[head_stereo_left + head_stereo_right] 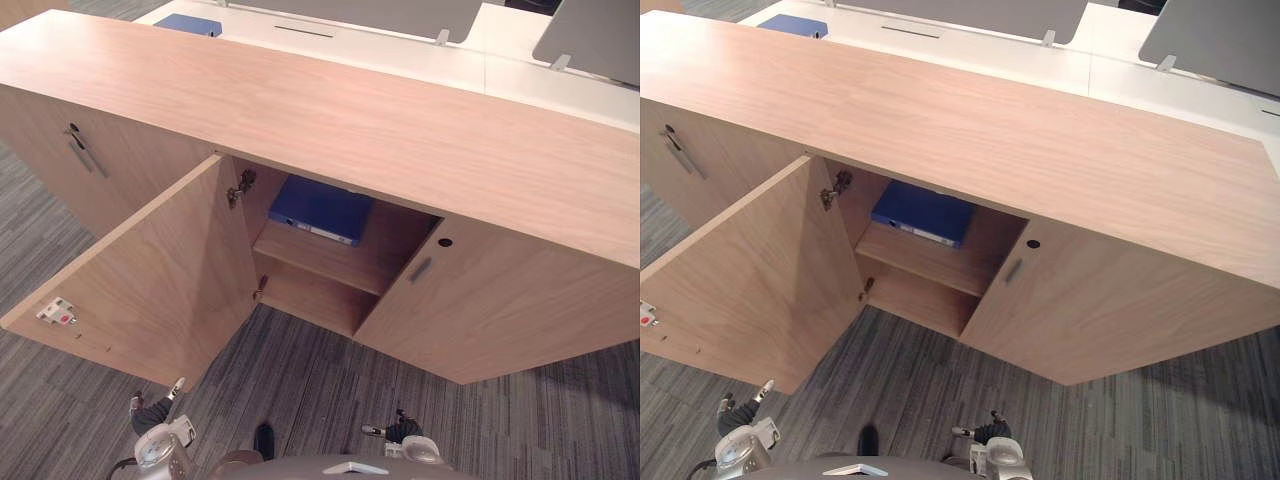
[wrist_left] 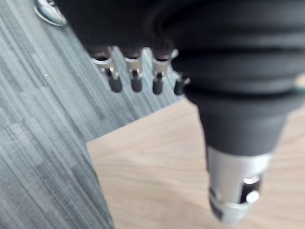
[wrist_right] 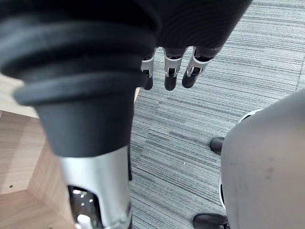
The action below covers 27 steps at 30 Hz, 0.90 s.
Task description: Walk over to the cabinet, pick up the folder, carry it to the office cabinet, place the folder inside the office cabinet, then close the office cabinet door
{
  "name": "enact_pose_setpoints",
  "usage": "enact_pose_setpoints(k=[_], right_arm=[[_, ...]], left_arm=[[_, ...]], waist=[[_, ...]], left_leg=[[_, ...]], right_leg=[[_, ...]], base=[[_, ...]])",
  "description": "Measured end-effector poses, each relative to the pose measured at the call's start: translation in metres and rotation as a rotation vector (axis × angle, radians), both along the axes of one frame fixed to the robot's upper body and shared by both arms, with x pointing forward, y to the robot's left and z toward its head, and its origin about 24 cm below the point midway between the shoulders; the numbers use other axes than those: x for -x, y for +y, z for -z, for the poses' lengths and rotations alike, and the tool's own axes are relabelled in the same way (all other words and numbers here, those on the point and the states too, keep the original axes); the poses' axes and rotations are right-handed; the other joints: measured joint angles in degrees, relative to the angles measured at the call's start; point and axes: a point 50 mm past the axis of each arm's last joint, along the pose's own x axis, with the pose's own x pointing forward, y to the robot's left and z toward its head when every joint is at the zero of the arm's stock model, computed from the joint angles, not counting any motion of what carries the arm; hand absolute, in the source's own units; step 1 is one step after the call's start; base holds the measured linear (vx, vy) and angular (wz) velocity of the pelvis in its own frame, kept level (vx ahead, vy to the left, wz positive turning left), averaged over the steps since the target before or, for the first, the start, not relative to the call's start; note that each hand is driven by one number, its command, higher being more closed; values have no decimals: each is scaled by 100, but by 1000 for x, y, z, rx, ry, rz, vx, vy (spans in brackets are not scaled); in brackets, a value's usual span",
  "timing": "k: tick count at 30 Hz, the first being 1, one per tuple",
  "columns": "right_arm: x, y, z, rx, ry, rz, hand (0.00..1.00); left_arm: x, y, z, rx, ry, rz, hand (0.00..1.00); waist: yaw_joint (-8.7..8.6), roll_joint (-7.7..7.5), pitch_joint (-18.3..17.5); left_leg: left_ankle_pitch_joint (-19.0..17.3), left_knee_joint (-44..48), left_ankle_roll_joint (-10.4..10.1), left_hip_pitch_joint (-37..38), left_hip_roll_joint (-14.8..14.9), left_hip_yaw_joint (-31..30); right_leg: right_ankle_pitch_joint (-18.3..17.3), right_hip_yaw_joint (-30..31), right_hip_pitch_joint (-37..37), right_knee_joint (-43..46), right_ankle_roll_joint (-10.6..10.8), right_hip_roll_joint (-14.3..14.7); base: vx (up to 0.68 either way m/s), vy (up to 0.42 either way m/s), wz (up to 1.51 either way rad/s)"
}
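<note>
Over grey carpet the cabinet has its door wide open and the blue folder lying on the upper shelf, so closing comes next: left robot hand and right robot hand hang empty, fingers loosely straight, and one must push the door shut

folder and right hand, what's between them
Left eye view: bare carpet, then the lower compartment of the cabinet and the shelf board under the folder. The right hand hangs low.
</note>
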Motion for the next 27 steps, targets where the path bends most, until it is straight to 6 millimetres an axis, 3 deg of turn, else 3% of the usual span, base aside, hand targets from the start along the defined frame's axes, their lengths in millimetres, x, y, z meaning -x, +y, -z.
enact_pose_setpoints(k=[13, 19, 23, 27], right_arm=[[3, 2, 0, 5, -8, 2, 0], [9, 3, 1, 2, 3, 9, 0], [9, 3, 1, 1, 5, 8, 0], [5, 5, 0, 4, -1, -11, 0]], left_arm=[[13, 41, -23, -147, -45, -167, 0], [20, 54, -32, -222, -31, -181, 0], [14, 57, -41, -265, -59, -168, 0], [-3, 50, -50, -310, -90, -67, 0]], waist=[[46, 47, 49], [150, -94, -25], [178, -196, -89], [182, -159, -80]], left_leg=[[-59, -10, -35, 129, 90, 22], [-71, -8, -31, 82, 29, 9], [-74, -5, 9, 97, -63, -113], [-71, 32, 7, 113, -38, -123]], right_leg=[[-42, 192, 102, 88, -84, 42], [-218, 194, 57, 61, 0, -9], [-161, 102, 151, 38, 48, -47], [-52, 252, 163, 64, -115, -20]], base=[[-55, -8, -3], [1, 0, 6], [168, 2, 18], [119, 11, 14]])
